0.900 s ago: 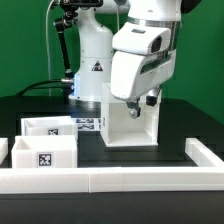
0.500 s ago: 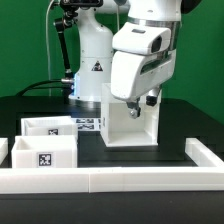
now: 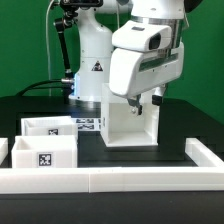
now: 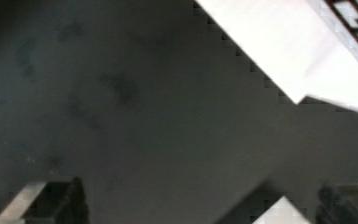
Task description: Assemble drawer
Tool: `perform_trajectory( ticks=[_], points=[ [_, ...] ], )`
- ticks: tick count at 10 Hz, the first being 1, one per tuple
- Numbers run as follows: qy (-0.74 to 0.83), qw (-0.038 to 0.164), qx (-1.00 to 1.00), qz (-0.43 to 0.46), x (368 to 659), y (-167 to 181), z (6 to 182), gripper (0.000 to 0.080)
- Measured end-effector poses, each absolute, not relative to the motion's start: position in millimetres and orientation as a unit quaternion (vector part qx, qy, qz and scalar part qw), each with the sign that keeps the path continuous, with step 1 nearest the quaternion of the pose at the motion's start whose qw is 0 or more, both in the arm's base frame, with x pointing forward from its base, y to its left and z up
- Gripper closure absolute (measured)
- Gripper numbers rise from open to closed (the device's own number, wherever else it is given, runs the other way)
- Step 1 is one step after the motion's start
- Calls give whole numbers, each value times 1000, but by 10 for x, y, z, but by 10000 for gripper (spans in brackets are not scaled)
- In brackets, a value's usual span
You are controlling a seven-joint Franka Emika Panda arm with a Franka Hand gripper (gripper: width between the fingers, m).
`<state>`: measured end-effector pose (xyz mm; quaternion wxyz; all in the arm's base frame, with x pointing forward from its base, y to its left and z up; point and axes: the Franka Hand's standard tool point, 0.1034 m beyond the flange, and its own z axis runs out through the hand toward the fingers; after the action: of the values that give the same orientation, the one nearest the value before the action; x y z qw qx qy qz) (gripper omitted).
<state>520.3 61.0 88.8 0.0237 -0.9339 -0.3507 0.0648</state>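
The white drawer case [image 3: 130, 125], an open-fronted box, stands upright on the black table at the centre. Two smaller white drawer boxes with marker tags sit at the exterior view's left, one behind [image 3: 48, 127] and one in front [image 3: 44, 156]. My gripper [image 3: 146, 101] hangs in front of the case, open and empty. In the wrist view my gripper [image 4: 197, 205] shows both dark fingertips [image 4: 51, 200] far apart with black table and a white corner between them. A white panel with a tag [image 4: 309, 50] lies at one corner of that view.
A white rail [image 3: 110, 178] runs along the table's front, with a raised end at the exterior view's right [image 3: 203, 153]. The marker board [image 3: 88, 123] lies behind the case. The robot's white base [image 3: 92, 70] stands at the back.
My gripper has shifted a little toward the exterior view's right. The case and the drawer boxes have not moved.
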Motion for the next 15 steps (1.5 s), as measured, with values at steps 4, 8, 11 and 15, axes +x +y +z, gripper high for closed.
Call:
perform_trajectory(
  ticks=[4,8,11,15],
  points=[
    [-235,18,-970,67,5201,625,886,150],
    [-138,7,-988,65,4988,796,1174,150],
    [-130,2,-989,64,4826,886,1252,150],
    [-118,1,-991,64,4821,861,1266,150]
  ],
)
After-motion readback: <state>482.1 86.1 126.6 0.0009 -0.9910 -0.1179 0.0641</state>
